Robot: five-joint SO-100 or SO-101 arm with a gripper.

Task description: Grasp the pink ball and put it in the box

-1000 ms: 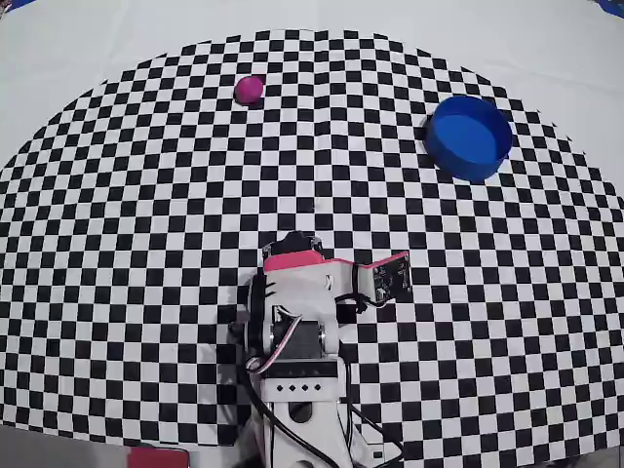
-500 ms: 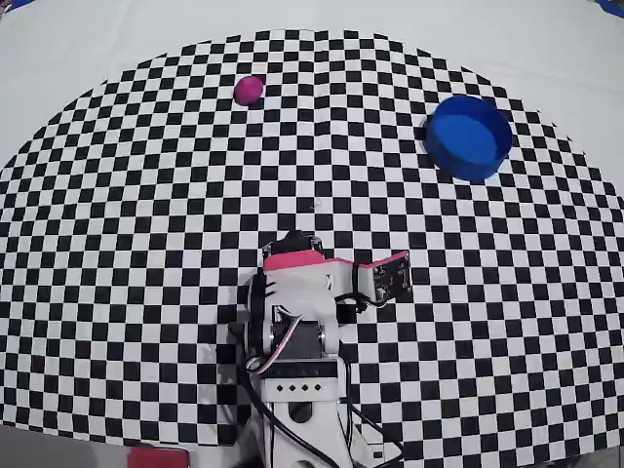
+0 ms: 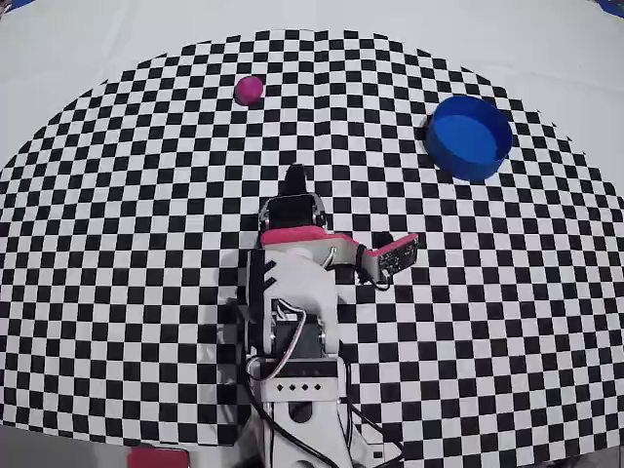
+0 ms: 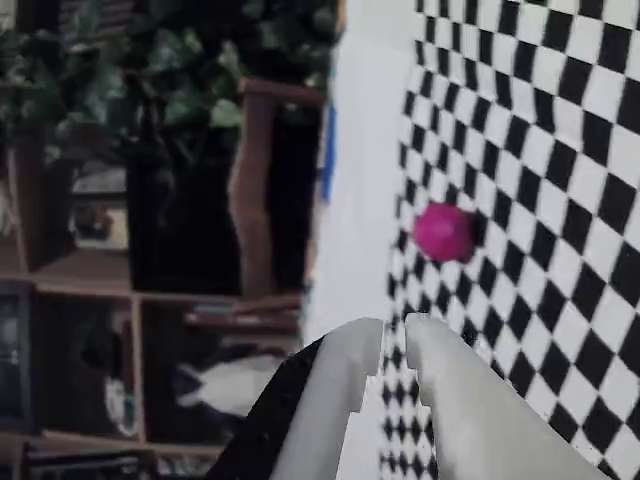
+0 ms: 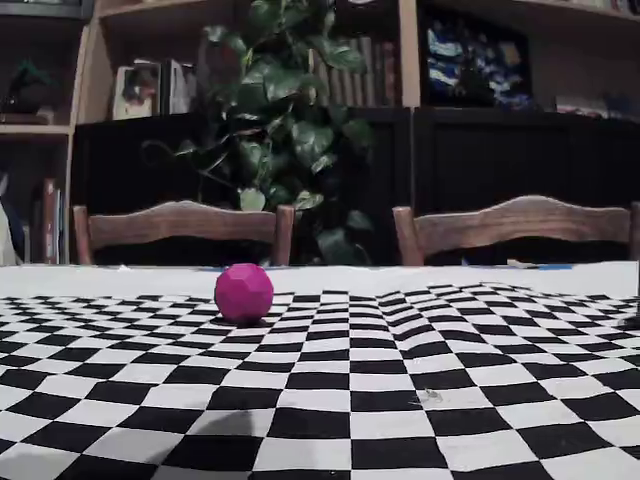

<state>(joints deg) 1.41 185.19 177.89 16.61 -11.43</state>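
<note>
Pink ball (image 3: 249, 90) lies well apart from the nearly closed, empty tool (image 4: 394, 338), beyond its tips.

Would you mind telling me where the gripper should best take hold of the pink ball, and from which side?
Probably across its widest middle, coming from above. The pink ball is round and sits alone on the checkered cloth, far from the box, so either side is free. The gripper, nearly closed, must open wider first.
</note>
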